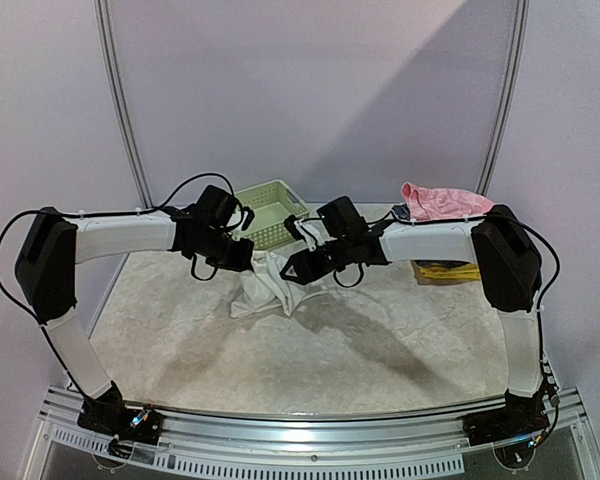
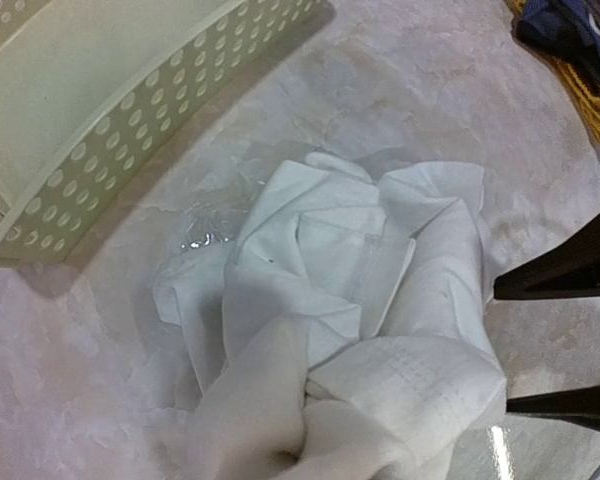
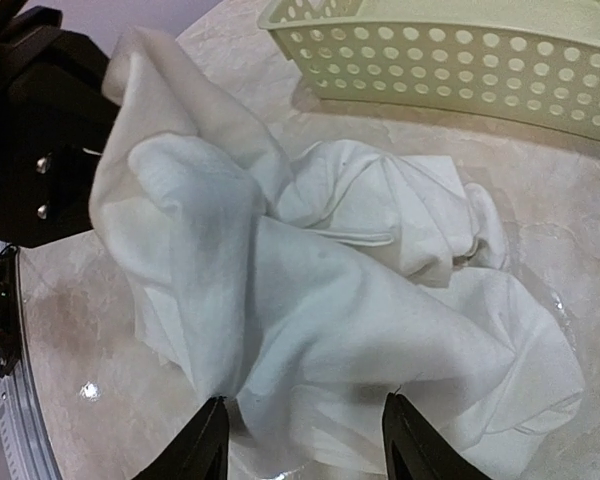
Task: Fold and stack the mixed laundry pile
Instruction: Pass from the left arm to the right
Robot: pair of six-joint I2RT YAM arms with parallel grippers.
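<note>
White garment [image 3: 330, 300]: soft, light, limp, crumpled on tabletop [image 3: 85, 335]; one end bunched in clamped left end effector [image 1: 248, 258]. Right end effector [image 3: 305, 440], half-open, straddles a fold. Likely best hold: a free hem corner. Basket [image 3: 450, 60] beyond.

white garment [image 1: 263, 292] crumpled mid-table, one part lifted | left gripper [image 1: 242, 258] at its upper left edge | right gripper [image 1: 298, 268] at its upper right edge | green basket [image 1: 272, 205] just behind it | pink garment [image 1: 432, 200] far right corner | folded yellow and dark clothes [image 1: 446, 271] right edge, near the pink garment | table [image 1: 330, 345] pale marble top
</note>
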